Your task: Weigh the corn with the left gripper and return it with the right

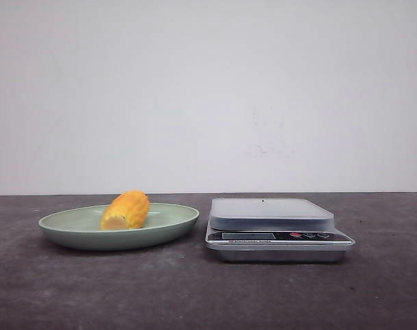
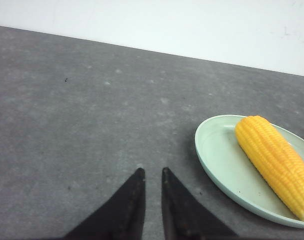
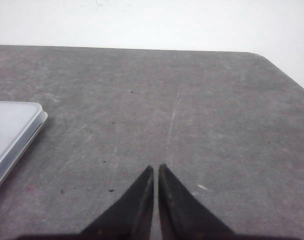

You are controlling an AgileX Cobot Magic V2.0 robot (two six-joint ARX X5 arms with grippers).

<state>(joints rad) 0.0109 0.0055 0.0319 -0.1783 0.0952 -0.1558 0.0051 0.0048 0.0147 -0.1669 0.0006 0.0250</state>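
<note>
Corn cob lying on a plate, both tools low over the desk and empty.

The corn (image 1: 126, 210) is a yellow-orange cob with tidy rows of kernels, lying on its side in a shallow pale green plate (image 1: 71, 223), left of a kitchen scale (image 1: 277, 230) that stands just beside the plate. In the left wrist view the corn (image 2: 275, 161) runs lengthwise across the plate (image 2: 219, 160), one end rounded. The left tool (image 2: 152, 172) hangs over bare desk near the plate's rim, its pointed black fingers nearly together, gripping nothing. The right tool (image 3: 156, 167) sits over bare desk beside the scale (image 3: 14, 130), fingertips almost touching.
</note>
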